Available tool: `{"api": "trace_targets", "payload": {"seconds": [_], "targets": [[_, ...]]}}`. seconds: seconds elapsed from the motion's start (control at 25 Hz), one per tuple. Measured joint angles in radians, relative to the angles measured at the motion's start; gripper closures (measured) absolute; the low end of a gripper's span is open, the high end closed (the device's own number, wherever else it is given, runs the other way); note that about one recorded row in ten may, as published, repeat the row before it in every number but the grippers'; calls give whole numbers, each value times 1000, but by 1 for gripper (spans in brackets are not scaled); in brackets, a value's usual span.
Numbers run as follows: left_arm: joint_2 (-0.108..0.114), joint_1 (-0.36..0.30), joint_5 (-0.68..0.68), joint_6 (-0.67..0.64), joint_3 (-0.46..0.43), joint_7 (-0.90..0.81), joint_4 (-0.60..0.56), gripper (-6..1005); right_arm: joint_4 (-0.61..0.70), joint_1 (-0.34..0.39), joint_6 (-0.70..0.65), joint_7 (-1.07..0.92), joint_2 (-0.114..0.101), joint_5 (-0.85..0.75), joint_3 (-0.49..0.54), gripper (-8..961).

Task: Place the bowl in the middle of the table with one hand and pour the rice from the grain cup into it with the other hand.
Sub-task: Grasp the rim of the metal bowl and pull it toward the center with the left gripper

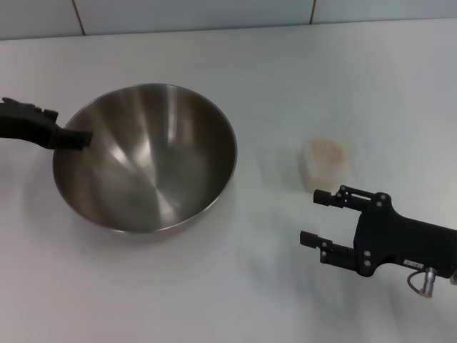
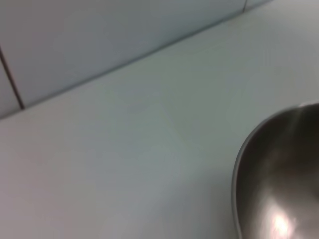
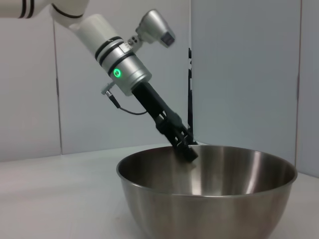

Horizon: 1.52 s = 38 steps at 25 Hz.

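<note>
While the bowl [image 1: 145,157] is standing upright on the white table [image 1: 228,300], left of the middle in the head view, the left gripper [image 1: 80,137] is reaching to its left rim. One black fingertip is lying over the rim edge, and in the right wrist view the left gripper [image 3: 187,148] is coming down at a slant, with its tip just over the far rim of the bowl [image 3: 207,191]. Whether the fingers are really closed on the metal, the pictures are not showing clearly, so this cannot be told. The inside of the bowl is showing only shiny steel.

The grain cup [image 1: 325,158] is standing upright on the table to the right of the bowl, well apart from it. The rice [image 1: 327,148] is lying inside it as a pale beige mass near the top.

The right gripper [image 1: 315,216] is hovering near the cup, on the side closer to the robot, and is not touching it. Its two fingers are standing wide apart and are holding nothing, with the tips pointing toward the bowl side.

The left wrist view is showing only a part of the bowl [image 2: 279,179] rim, the bare table [image 2: 124,164] and a tiled wall [image 2: 75,45] behind.
</note>
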<state>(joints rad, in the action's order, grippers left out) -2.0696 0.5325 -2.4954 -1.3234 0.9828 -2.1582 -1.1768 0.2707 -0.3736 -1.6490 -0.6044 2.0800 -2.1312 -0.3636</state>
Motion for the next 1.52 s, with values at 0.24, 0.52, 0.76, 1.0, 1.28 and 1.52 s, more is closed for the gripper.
{"api": "trace_targets", "payload": {"seconds": [0.24, 0.52, 0.76, 1.0, 1.28, 1.52], "targets": [[-1, 32, -67, -14, 17, -24, 15, 308, 1, 0, 0, 0, 0, 4, 0, 287], [1, 36, -73, -15, 18, -36, 14, 315, 1, 1, 0, 0, 0, 10, 0, 287], [2, 39, -74, -16, 19, -45, 15, 321, 1, 1, 0, 0, 0, 10, 0, 287], [2, 40, -75, -17, 24, -48, 14, 356, -1, 1, 0, 0, 0, 10, 0, 286], [0, 45, -69, -19, 30, -52, 14, 564, -1, 2, 0, 0, 0, 10, 0, 286], [3, 65, -73, -25, 24, -102, 22, 821, -1, 2, 0, 0, 1, 10, 0, 287]]}}
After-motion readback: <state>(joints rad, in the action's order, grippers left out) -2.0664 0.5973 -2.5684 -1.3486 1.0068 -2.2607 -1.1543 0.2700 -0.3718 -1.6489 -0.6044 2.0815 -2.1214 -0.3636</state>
